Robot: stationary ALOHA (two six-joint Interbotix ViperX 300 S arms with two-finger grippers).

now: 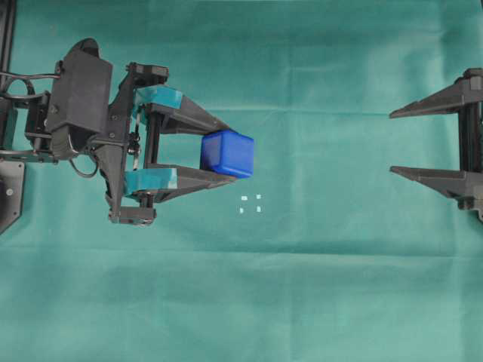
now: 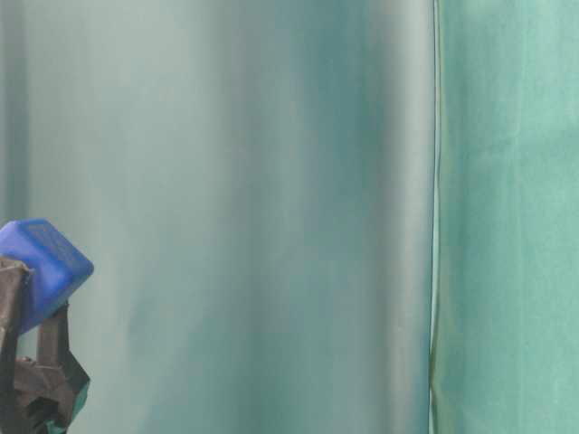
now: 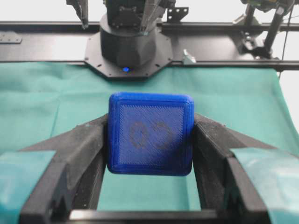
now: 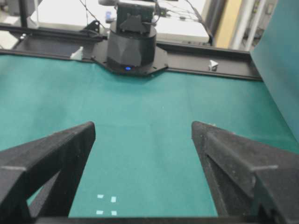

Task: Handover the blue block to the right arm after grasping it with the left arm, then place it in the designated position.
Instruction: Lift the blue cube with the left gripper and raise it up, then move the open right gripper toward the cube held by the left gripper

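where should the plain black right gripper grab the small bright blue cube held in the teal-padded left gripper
Judging by the pose, the free outer half of the small bright blue cube: it juts past the left gripper toward the open right gripper. Come from the right, jaws turned crosswise onto its free faces.

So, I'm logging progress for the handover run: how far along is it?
Done: the left end effector is shut on the block, which the table-level view shows lifted off the cloth. In hand: carrying it toward the handover. Left: the right end effector waits open and empty at the far side, so the pass and the placing on the white marks remain.
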